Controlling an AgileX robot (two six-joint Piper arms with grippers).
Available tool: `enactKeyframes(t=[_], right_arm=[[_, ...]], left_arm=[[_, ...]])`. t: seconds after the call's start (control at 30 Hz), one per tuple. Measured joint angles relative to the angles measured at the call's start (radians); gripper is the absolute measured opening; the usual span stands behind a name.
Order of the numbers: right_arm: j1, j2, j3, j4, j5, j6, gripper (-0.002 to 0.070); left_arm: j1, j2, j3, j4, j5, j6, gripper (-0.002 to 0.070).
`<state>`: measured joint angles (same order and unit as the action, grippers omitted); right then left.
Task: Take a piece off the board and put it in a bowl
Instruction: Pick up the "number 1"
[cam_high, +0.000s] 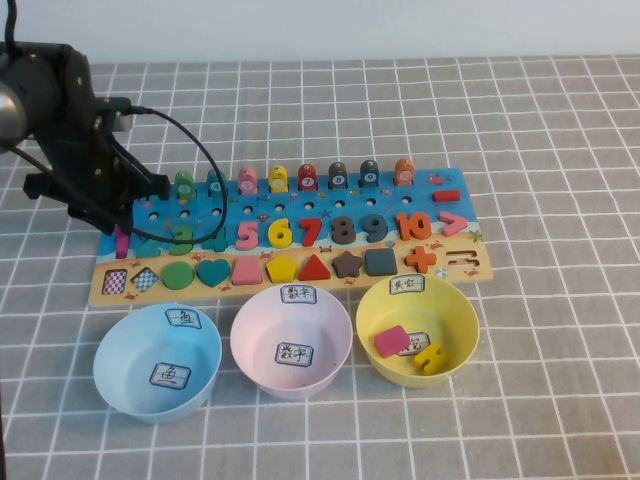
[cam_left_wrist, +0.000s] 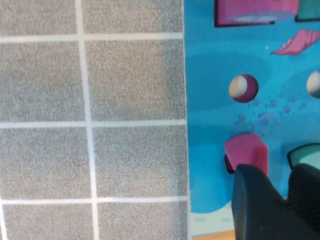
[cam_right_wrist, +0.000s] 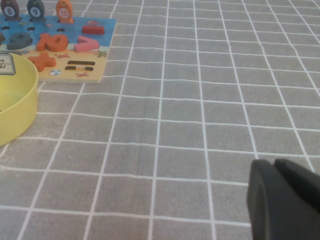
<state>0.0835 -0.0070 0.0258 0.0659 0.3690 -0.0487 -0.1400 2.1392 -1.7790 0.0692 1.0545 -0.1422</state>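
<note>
The magenta "1" piece (cam_high: 120, 243) lies at the left end of the blue and tan board (cam_high: 385, 206). My left gripper (cam_high: 118, 222) hangs low over that end. In the left wrist view the piece (cam_left_wrist: 244, 149) shows on the board (cam_left_wrist: 210, 100) just past my left gripper (cam_left_wrist: 280, 172). Its fingers stand close together, and one fingertip (cam_left_wrist: 250, 190) hides the near part of the piece. The pale pink bowl (cam_high: 330, 345) stands in front of the board's middle, empty. My right gripper (cam_right_wrist: 275, 170) is shut and empty over bare cloth, out of the high view.
A light blue bowl (cam_high: 120, 375) stands left of the pink one. A yellow bowl (cam_high: 460, 345) on its right holds a pink square block (cam_high: 392, 340) and a yellow piece (cam_high: 430, 355). The board's right end (cam_right_wrist: 97, 65) and yellow bowl (cam_right_wrist: 20, 110) show in the right wrist view. Grey checked cloth covers the table.
</note>
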Motion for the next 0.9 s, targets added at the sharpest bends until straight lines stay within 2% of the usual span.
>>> enactKeyframes(t=[0.3, 0.57, 0.9], right_arm=[[0.0, 0.0, 0.0, 0.0, 0.0, 0.0, -0.0017], [0.0, 0.0, 0.0, 0.0, 0.0, 0.0, -0.0017], [0.0, 0.0, 0.0, 0.0, 0.0, 0.0, -0.0017]], left_arm=[[0.0, 0.0, 0.0, 0.002, -0.041, 0.0, 0.0131], [0.0, 0.018, -0.001, 0.002, -0.056, 0.0, 0.0251], [0.0, 0.022, -0.001, 0.024, -0.066, 0.0, 0.0274]])
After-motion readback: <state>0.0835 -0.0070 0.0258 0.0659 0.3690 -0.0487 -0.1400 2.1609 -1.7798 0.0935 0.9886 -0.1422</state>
